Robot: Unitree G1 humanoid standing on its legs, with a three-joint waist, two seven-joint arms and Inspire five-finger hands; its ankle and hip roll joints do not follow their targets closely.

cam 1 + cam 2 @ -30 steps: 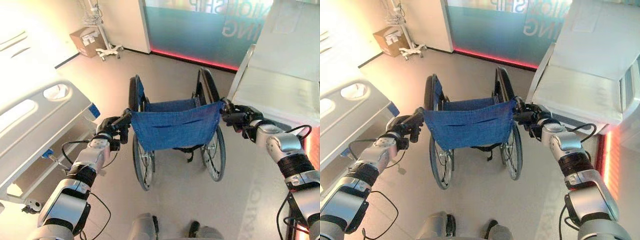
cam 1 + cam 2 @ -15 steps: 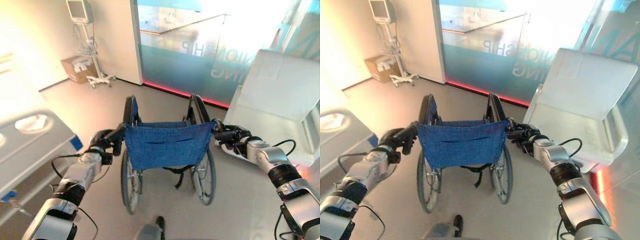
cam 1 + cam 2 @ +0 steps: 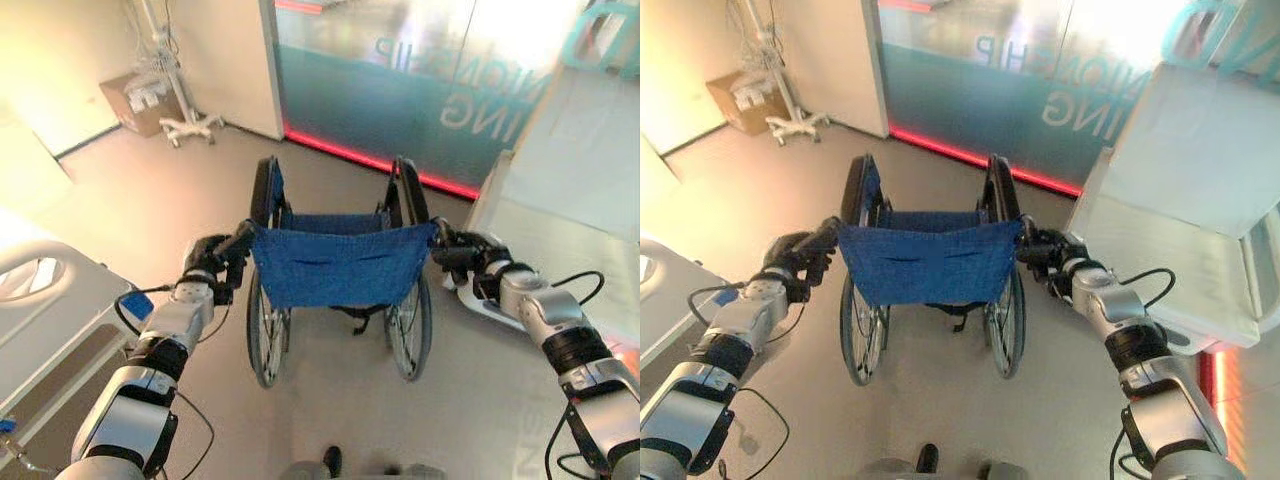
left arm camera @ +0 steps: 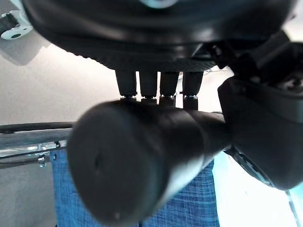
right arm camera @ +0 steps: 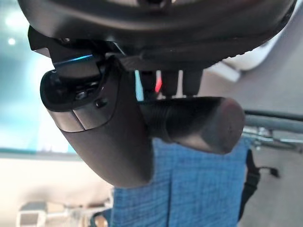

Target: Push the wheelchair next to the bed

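Observation:
A wheelchair (image 3: 340,265) with a blue cloth back and black wheels stands on the floor straight ahead, facing away from me. My left hand (image 3: 212,258) is shut on its left push handle (image 4: 142,161), fingers curled over the black grip. My right hand (image 3: 472,258) is shut on the right push handle (image 5: 199,124). A white hospital bed (image 3: 45,305) with a rail lies at the lower left, apart from the chair. Another white bed (image 3: 1180,200) stands on the right, close to the right wheel.
A glass wall with a red light strip (image 3: 400,165) runs across the back. A cardboard box (image 3: 135,100) and a wheeled pole stand (image 3: 185,120) sit in the far left corner. Open floor lies between the wheelchair and the left bed.
The whole picture has shifted as I moved. The left bed now sits lower and farther left in view. Both hands still hold the handles.

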